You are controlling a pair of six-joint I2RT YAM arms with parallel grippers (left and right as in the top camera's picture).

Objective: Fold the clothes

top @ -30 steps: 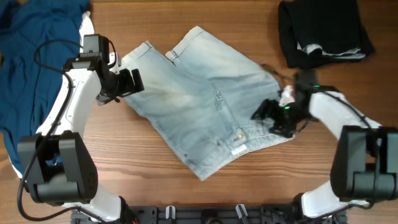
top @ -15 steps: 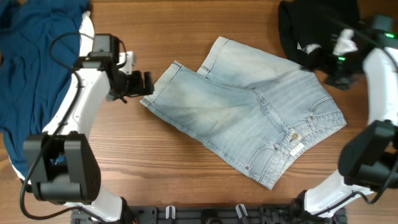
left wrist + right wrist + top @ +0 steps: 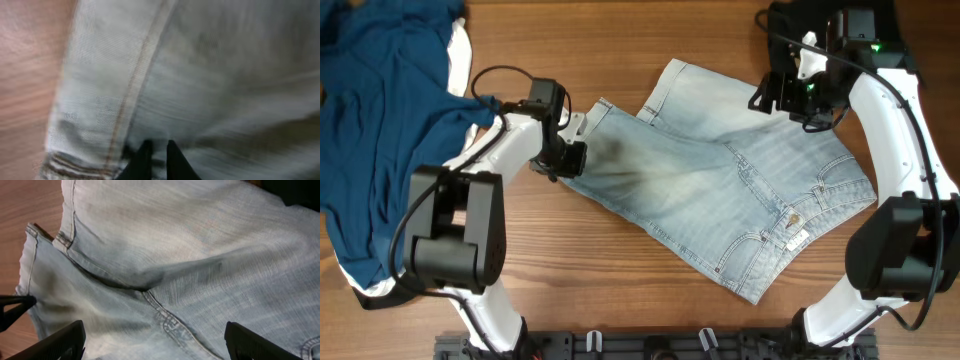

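denim shorts point(image 3: 720, 190) lie flat and diagonal across the middle of the wooden worktop point(image 3: 620, 300). the waistband sits toward the lower right of the overhead frame and both cuffed legs toward the upper centre. left end effector point(image 3: 570, 158), centre left, has its fingertips point(image 3: 145, 155) drawn together on the cloth just inside the left-hand leg's hem. this hold is judged to let that leg be lifted over for a fold. its arm reaches in low from the left. right end effector point(image 3: 785, 95), upper right, hangs over the shorts' far edge, fingers wide apart and holding nothing. its arm arcs up the frame's right side. beyond lie a blue garment point(image 3: 380, 100), upper left, and a black garment point(image 3: 910, 30), upper right.
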